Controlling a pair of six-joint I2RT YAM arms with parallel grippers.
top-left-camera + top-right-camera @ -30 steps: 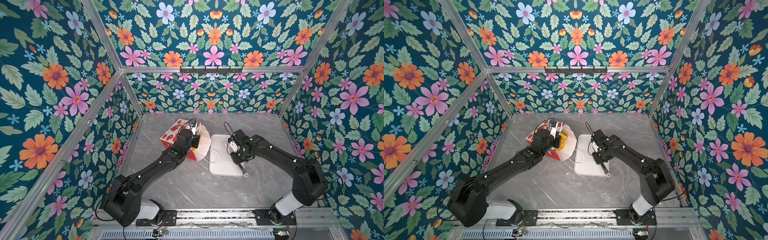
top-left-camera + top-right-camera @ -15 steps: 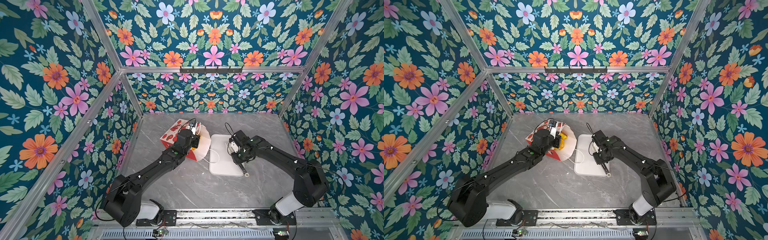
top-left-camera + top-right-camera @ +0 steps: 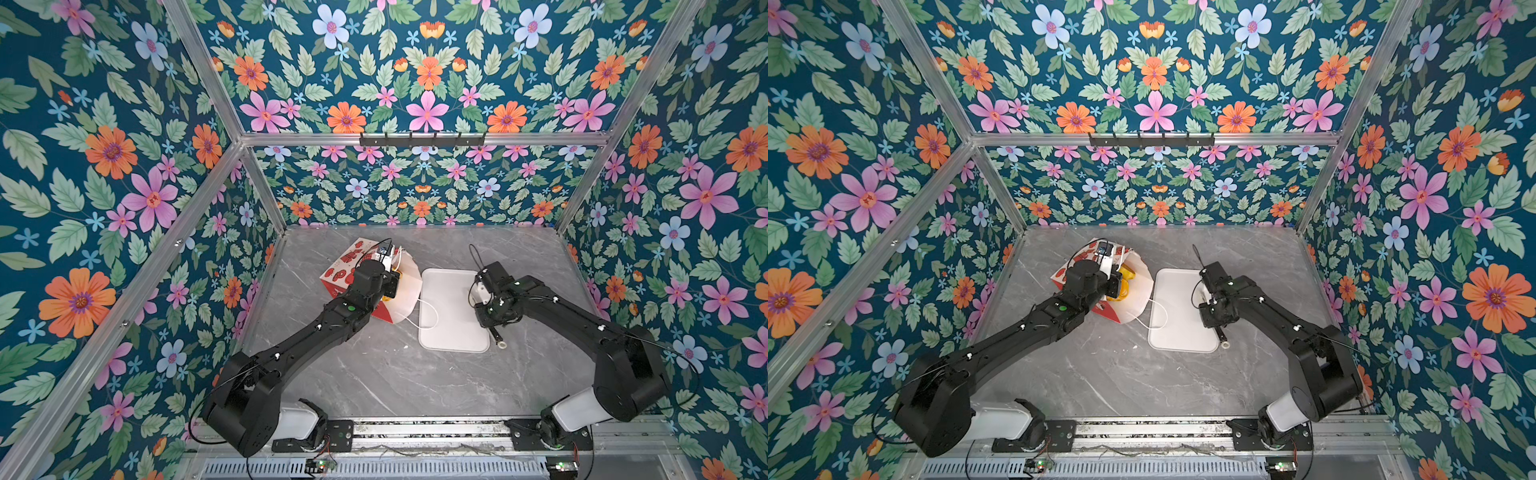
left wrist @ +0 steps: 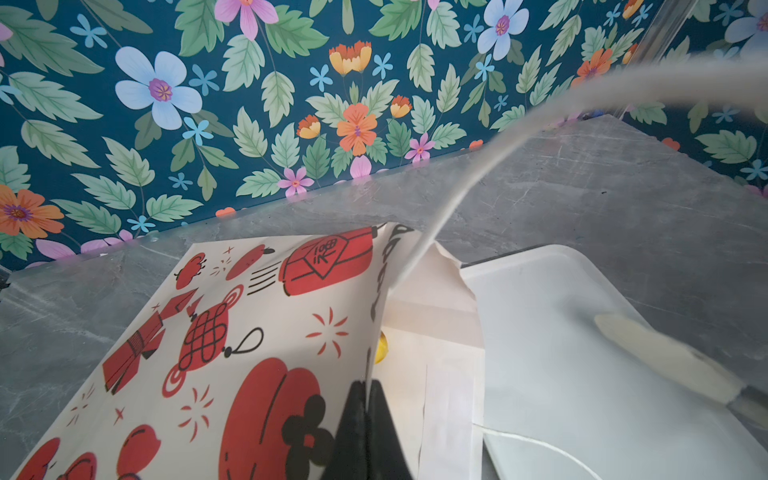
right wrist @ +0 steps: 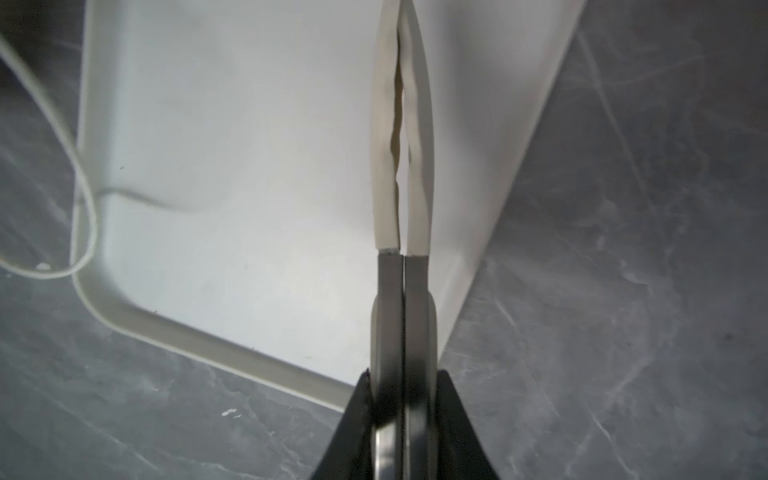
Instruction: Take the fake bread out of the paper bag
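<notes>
– Inside the paper bag (image 4: 249, 332), which lies on its side toward the counter's (image 3: 374, 382) far left corner, sizeable yellow parts of the fake bread (image 3: 1128, 279) show. How will it handle?
– Light, hard and glossy, I'd judge. That makes it slippery, so pinch across a narrow part.
– And the bag?
– Thin paper that tears easily. The left gripper's (image 4: 365, 388) jaws are clenched on its upper lip, holding the mouth open toward the white tray (image 3: 453, 332). The right gripper's (image 5: 405, 386) jaws grasp closed tongs (image 5: 401, 166) over that tray.

The paper bag (image 3: 338, 268) lies left of tray (image 3: 451, 316), fake bread (image 3: 1127, 279) inside.
</notes>
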